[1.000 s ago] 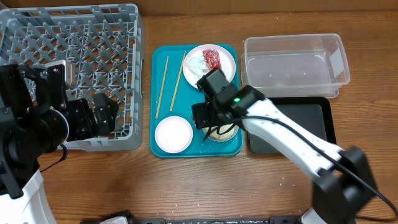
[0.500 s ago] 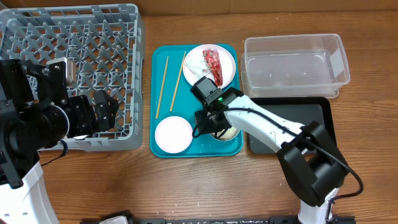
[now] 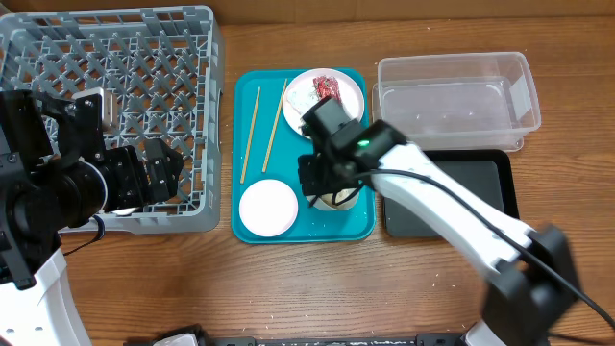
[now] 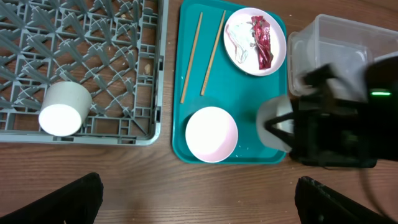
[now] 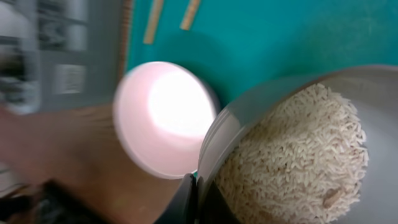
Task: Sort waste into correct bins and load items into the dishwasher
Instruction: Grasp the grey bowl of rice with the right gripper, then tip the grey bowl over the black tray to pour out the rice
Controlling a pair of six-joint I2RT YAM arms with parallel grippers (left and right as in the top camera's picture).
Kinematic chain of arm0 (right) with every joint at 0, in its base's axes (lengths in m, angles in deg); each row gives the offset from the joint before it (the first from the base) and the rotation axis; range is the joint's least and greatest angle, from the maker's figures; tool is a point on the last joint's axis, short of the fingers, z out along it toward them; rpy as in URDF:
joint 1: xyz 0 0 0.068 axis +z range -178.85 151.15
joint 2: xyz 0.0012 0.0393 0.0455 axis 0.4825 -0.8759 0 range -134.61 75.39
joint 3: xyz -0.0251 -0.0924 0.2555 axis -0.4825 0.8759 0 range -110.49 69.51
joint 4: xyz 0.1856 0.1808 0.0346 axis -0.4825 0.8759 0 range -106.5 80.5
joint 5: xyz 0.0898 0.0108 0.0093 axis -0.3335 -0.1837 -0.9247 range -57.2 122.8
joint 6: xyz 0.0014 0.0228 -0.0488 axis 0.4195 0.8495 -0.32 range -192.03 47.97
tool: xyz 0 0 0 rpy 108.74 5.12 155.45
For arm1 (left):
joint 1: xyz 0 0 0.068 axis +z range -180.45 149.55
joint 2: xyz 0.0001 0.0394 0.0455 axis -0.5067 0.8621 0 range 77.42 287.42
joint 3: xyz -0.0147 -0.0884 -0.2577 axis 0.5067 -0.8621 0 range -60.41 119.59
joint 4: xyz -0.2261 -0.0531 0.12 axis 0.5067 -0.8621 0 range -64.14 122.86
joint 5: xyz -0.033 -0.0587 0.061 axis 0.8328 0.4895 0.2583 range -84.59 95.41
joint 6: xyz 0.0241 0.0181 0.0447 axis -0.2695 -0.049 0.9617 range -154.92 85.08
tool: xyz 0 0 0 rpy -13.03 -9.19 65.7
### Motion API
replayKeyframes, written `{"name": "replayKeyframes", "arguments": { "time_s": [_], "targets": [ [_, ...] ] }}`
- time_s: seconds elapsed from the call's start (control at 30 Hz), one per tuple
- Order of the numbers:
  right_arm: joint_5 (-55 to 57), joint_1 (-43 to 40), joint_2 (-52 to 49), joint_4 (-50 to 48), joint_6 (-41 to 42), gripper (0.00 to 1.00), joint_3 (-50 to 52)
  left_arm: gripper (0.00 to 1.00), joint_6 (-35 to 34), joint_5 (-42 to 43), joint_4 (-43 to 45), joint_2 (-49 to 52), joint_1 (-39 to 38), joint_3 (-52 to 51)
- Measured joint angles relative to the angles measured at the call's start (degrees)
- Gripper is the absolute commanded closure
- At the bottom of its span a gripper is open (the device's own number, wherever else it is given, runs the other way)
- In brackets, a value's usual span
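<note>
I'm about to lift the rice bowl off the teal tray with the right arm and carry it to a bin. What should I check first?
1. Right gripper pinching the rice bowl rim: ok, the fingers straddle it.
2. Bowl level: cannot tell, the wrist view is blurred.
3. Rice contained: ok, none seen on the teal tray.
4. Pale bowl clearance: ok, apart but close; lifting straight up seems safest.
5. Clear bin open and empty: ok.
6. Left gripper out of the path: ok, open over the dish rack.
</note>
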Motion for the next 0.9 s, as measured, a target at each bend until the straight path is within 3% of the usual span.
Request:
{"name": "replayKeyframes", "arguments": {
  "time_s": [0.17,0.43,0.7,0.9],
  "targets": [
    [-5.90,-6.71,6.29,4.79,0.44,0.96,-0.98,0.00,0.02,0.00,0.00,0.00,0.00,0.00],
    [-15.28,-21.05,6.69,7.32,-5.49,0.96,1.33,0.00,0.00,0.00,0.00,0.00,0.00,0.00],
    [-30.27,-37.29,6.64,1.75,-14.01,0.96,14.75,0.00,0.02,0.00,0.00,0.00,0.00,0.00],
    [-45.70,-47.63,6.62,1.66,-26.27,0.96,23.69,0.00,0.02,0.00,0.00,0.00,0.00,0.00]
  ]
}}
